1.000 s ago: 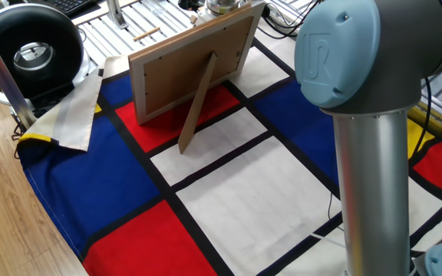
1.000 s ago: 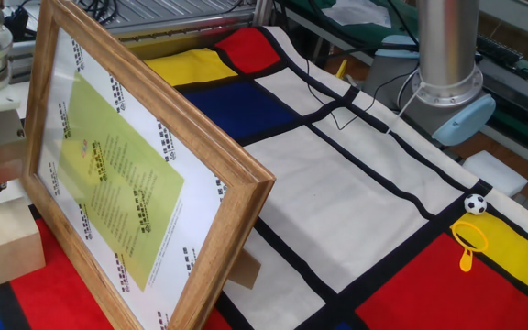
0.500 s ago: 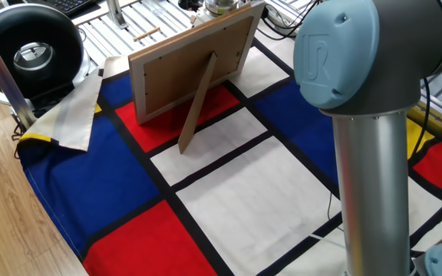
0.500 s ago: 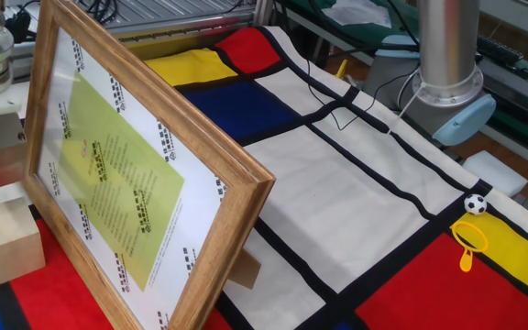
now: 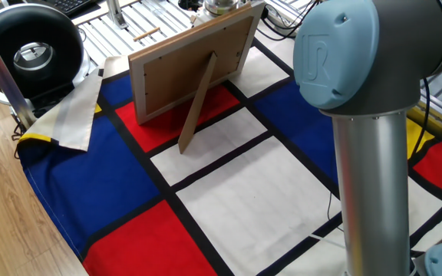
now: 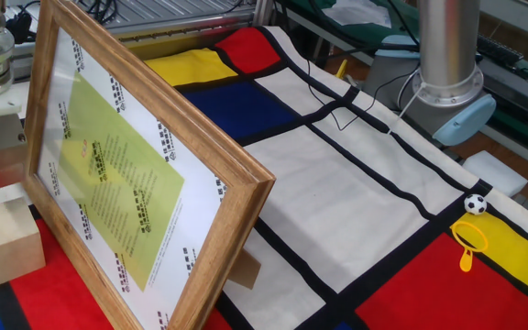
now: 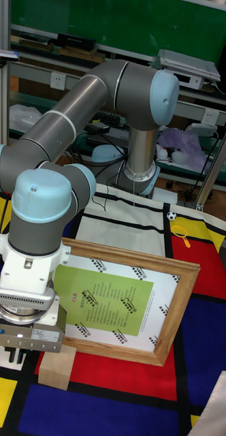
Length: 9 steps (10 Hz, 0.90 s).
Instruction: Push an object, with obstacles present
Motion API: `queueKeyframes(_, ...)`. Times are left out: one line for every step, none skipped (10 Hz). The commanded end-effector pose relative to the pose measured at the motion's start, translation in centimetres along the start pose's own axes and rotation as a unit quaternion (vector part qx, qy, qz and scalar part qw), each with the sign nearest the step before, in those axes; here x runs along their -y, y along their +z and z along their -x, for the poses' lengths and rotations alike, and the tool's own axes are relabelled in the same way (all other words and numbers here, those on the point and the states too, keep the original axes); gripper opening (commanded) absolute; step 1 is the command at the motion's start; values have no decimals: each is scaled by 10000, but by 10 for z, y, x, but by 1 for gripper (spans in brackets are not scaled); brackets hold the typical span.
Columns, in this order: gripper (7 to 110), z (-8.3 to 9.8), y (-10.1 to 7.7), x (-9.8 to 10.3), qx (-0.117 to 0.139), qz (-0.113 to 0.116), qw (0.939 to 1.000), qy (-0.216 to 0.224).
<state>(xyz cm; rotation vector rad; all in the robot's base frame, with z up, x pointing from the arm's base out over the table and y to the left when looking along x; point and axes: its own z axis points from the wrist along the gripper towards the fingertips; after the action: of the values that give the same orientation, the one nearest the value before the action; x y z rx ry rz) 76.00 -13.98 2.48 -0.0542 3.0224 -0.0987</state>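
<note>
Pushing a wooden block across the checked cloth. The block sits on a red square near the cloth's edge. In the tall view it lies at about 4 o'clock from my pincer, close beside it.

Change: over the last second the block crept only a little, and in the last half second not at all. My wrist housing stands at about the same height as a second ago. I judge the push has stalled or paused and little ground is gained.

Pincer: fingertips show below the housing, left of the block. I cannot tell how wide they stand, nor whether they touch the block. Nothing seems to be held.

Obstacle: a standing picture frame, leaning back on its prop, at about 2 o'clock from the block in the tall view and just beside it. A push toward 3 o'clock would likely run the block into the frame's lower rail.

Farther out: a small toy ball and a yellow loop-shaped trinket, well apart from the block.

Containers: none in view.
</note>
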Motion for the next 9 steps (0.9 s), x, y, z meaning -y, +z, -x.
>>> queueKeyframes(7,-1,0,-4,-8,122,9999,105)
queueKeyframes(7,-2,0,-7,-22,176,9998,134)
queueKeyframes(7,-3,0,-9,-37,214,9996,153)
queueKeyframes(7,-3,0,-11,-44,237,9996,171)
queueKeyframes(7,-4,-1,-12,-52,237,9995,179)
queueKeyframes(7,-3,-1,-13,-52,237,9995,186)
queueKeyframes(7,-3,-1,-13,-52,229,9996,186)
queueKeyframes(7,-2,-1,-13,-60,229,9995,193)
queueKeyframes(7,-1,-1,-15,-76,237,9995,217)
